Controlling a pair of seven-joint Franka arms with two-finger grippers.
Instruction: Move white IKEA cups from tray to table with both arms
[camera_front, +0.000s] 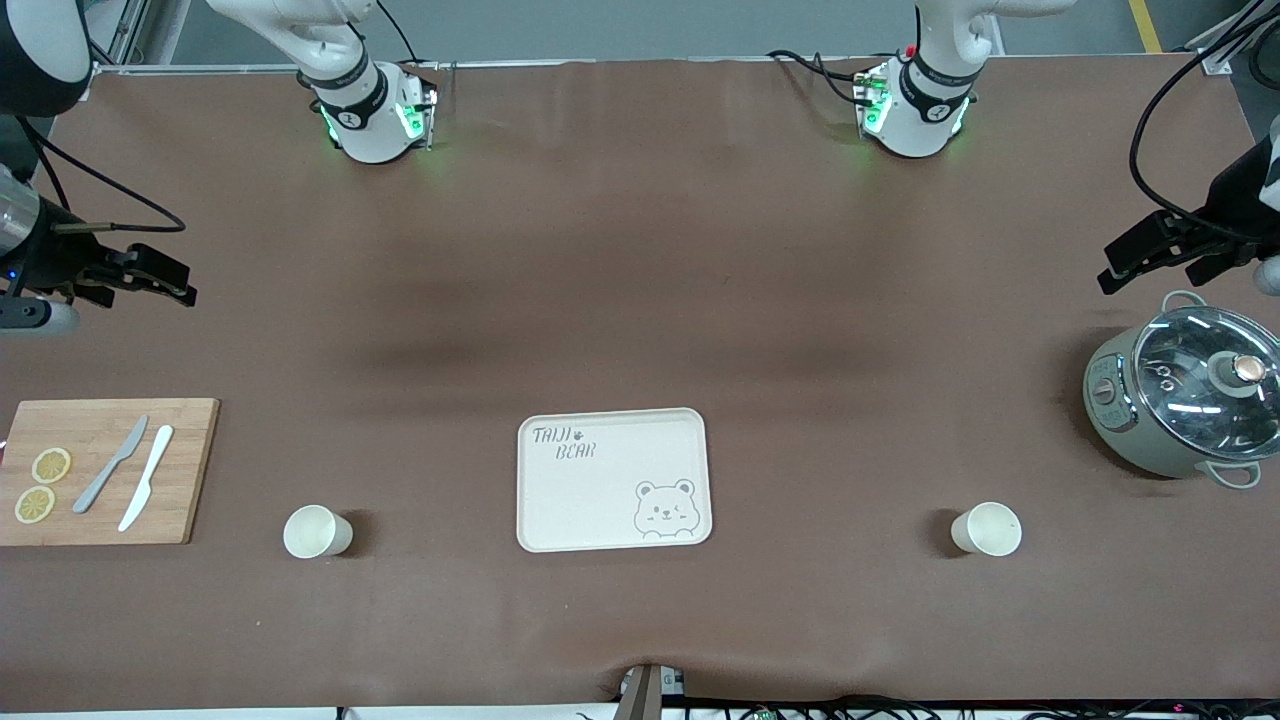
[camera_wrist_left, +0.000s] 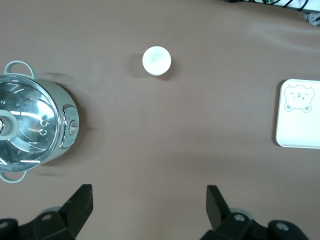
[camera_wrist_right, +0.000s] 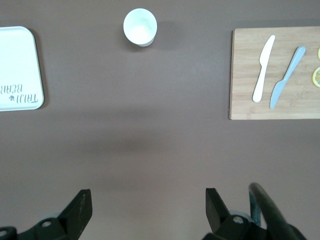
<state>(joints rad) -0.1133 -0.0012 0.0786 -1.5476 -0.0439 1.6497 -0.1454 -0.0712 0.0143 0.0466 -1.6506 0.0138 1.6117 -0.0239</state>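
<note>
Both grippers hang wide open and empty: left gripper (camera_front: 1150, 255) above the table by the pot (camera_front: 1185, 405), right gripper (camera_front: 140, 275) above bare table, farther back than the cutting board (camera_front: 105, 470). Each white cup (camera_front: 317, 531) (camera_front: 987, 528) stands upright beside the bear tray (camera_front: 612, 480), well apart from either gripper.

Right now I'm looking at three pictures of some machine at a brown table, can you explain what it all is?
Two robot arms share a table. The wide picture looks down from across it; the other two come from cameras on each arm's wrist. The left gripper hangs over the table by a lidded pot; the right gripper hangs above the table near a cutting board holding two knives and lemon slices. Both have jaws open and hold nothing. A bear tray sits mid-table, with one white cup toward the right arm's end and another toward the left arm's.
</note>
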